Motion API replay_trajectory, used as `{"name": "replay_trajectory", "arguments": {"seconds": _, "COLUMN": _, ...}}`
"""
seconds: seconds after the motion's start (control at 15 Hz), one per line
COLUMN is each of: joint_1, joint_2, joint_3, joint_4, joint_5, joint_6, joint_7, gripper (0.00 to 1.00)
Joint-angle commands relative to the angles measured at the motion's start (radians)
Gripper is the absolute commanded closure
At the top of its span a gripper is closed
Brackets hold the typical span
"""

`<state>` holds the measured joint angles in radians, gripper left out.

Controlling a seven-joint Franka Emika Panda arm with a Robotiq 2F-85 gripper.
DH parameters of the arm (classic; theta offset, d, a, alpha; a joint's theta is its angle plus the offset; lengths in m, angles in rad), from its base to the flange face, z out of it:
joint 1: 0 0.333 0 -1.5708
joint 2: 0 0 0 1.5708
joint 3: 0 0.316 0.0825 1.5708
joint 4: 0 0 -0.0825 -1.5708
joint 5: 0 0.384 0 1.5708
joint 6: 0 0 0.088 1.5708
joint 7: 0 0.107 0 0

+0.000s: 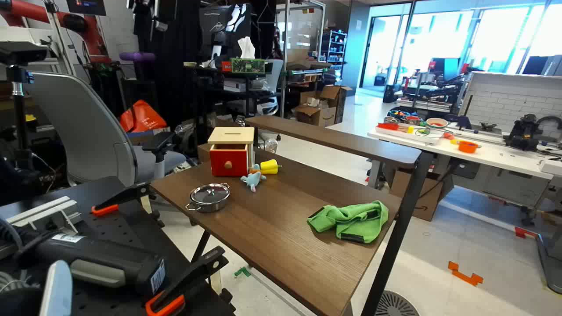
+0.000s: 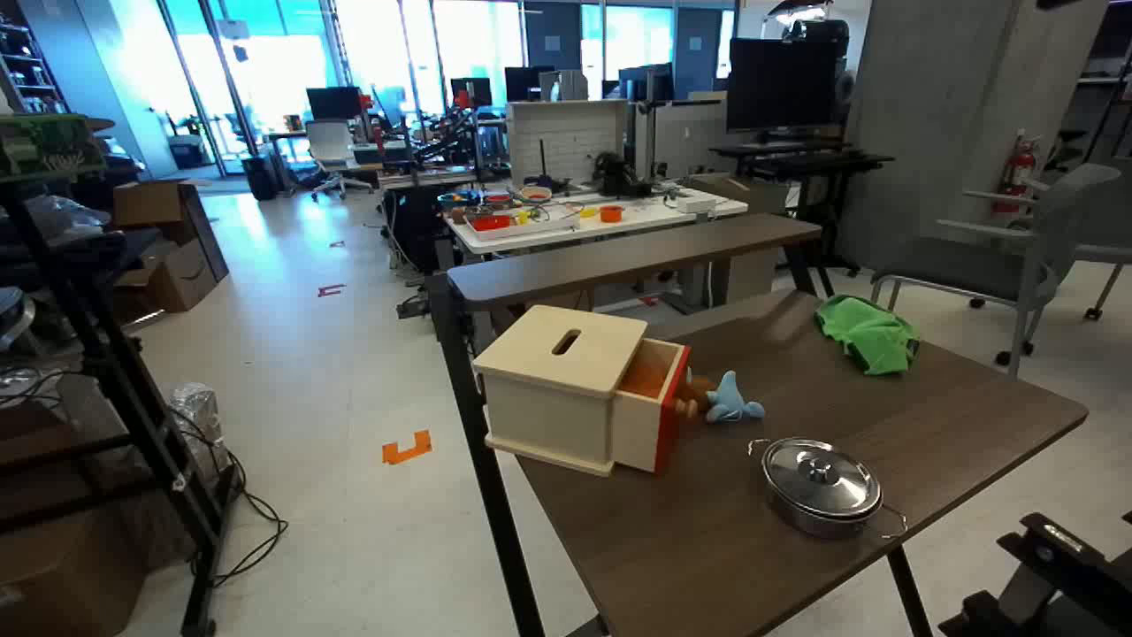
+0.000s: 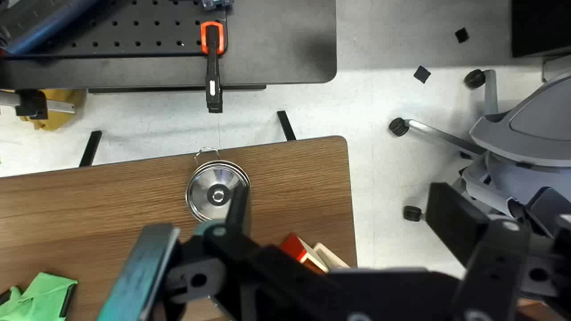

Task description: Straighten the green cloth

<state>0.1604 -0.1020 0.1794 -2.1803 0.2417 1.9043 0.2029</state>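
Note:
The green cloth (image 1: 351,220) lies crumpled and folded over itself on the brown table (image 1: 281,228), near one end. It has dark patches along its edges. It also lies bunched in an exterior view (image 2: 868,334). In the wrist view only part of the cloth (image 3: 40,296) shows at the lower left corner. My gripper (image 3: 340,191) is open, its two black fingers wide apart with nothing between them. It is above the table's other end, over the pot and the drawer box, away from the cloth. The gripper is out of view in the second exterior view.
A lidded metal pot (image 1: 210,197) stands near the table edge. A wooden box with a red drawer (image 1: 229,160) partly pulled out stands at the end. A blue plush toy (image 1: 253,179) and a yellow pepper (image 1: 269,166) lie beside it. A raised shelf (image 1: 333,138) runs along one side.

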Motion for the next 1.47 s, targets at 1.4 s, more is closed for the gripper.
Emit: {"name": "replay_trajectory", "arguments": {"seconds": 1.4, "joint_1": -0.079, "joint_2": 0.453, "joint_3": -0.218, "joint_4": 0.079, "joint_5": -0.346, "joint_6": 0.679, "joint_7": 0.207, "gripper": 0.0}}
